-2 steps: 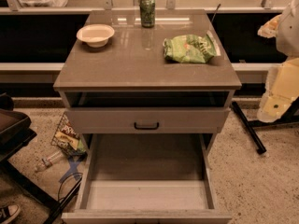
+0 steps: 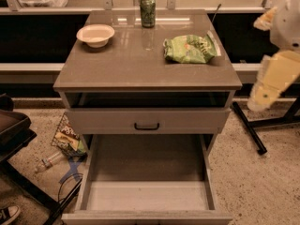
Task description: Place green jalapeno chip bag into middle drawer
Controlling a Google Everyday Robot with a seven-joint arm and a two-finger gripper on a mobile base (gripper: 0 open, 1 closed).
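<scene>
The green jalapeno chip bag (image 2: 189, 48) lies crumpled on the right side of the cabinet top (image 2: 131, 69). The middle drawer (image 2: 145, 170) is pulled out below, with a bare grey floor and low side walls. Above it is a closed drawer front with a black bar handle (image 2: 146, 126). My gripper (image 2: 269, 81) is the pale arm end at the right edge, off the cabinet's right side, well above its top and apart from the bag.
A white bowl (image 2: 95, 34) sits at the top's back left and a green soda can (image 2: 147, 11) at the back middle. A dark printed bag (image 2: 66, 137) and a plastic bottle (image 2: 47, 162) lie on the floor left. A black stand leg (image 2: 248, 128) crosses the floor right.
</scene>
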